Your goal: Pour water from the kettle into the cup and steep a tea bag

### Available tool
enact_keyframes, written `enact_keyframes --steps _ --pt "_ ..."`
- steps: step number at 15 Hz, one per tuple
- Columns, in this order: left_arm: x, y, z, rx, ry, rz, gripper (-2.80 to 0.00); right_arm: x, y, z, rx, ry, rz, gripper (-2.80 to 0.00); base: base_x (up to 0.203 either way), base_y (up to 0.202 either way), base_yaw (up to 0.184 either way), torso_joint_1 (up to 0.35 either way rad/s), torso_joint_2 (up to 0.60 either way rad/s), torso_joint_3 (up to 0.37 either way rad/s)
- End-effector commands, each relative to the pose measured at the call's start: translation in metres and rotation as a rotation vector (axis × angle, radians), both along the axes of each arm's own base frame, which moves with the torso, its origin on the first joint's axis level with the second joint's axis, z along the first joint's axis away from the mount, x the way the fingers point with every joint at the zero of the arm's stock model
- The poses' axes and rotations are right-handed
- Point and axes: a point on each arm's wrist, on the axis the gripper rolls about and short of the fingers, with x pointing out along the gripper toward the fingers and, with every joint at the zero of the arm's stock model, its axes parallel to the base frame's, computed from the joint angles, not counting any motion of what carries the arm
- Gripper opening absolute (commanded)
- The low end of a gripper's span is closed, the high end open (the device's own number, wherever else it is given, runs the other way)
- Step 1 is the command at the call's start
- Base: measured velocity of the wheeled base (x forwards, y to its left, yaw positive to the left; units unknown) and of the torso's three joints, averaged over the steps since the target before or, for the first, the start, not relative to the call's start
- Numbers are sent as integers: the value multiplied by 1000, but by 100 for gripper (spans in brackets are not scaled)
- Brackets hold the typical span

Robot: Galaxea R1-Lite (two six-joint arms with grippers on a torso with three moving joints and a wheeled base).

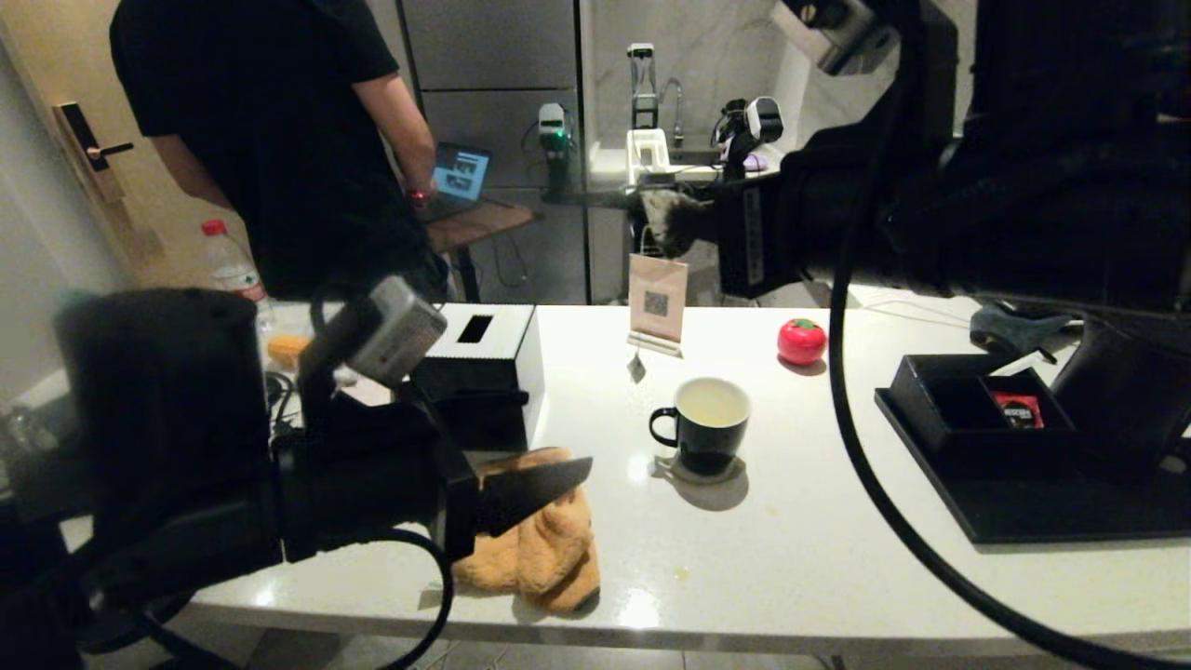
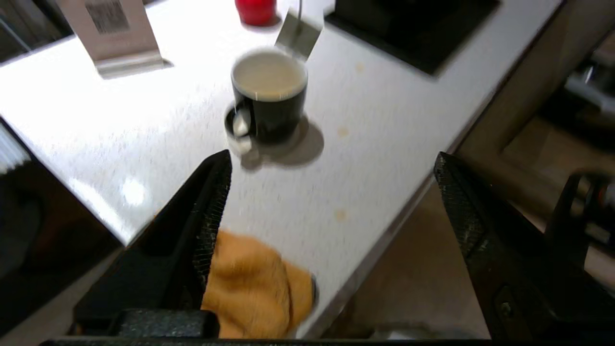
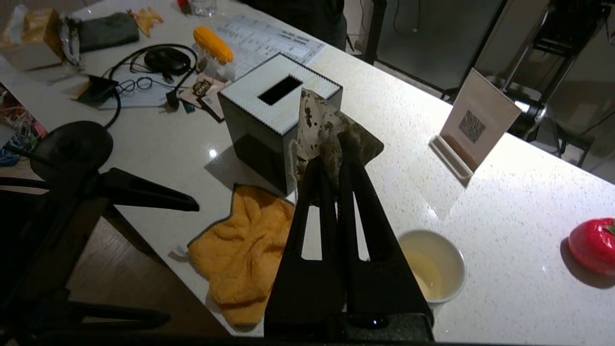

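A white speckled counter (image 1: 837,558) fronts grey cabinet panels (image 1: 493,65), a marble wall (image 1: 707,46), a door (image 1: 65,140), and seemingly wood floor (image 3: 120,269).

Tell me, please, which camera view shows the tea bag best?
The right wrist view: the tea bag fills the frame's centre, pinched by the shut right gripper. The head view shows it smaller, with its tag dangling near the cup; the left wrist view shows that tag, blurred.

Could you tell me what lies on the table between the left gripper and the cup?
Only bare white tabletop, in the left wrist view; the orange cloth sits beneath the left gripper.
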Motion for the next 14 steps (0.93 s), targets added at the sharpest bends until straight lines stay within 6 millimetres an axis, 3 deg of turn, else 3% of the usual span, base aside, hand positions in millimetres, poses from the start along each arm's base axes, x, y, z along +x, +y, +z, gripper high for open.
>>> enact_keyframes --steps 1,14 --pt "8 -5 -3 -31 3 10 0 -1 11 2 5 -3 25 -280 0 0 0 0 0 0" --pt "18 -10 -5 -63 -39 24 0 -36 41 2 7 -8 163 -280 0 0 0 0 0 0"
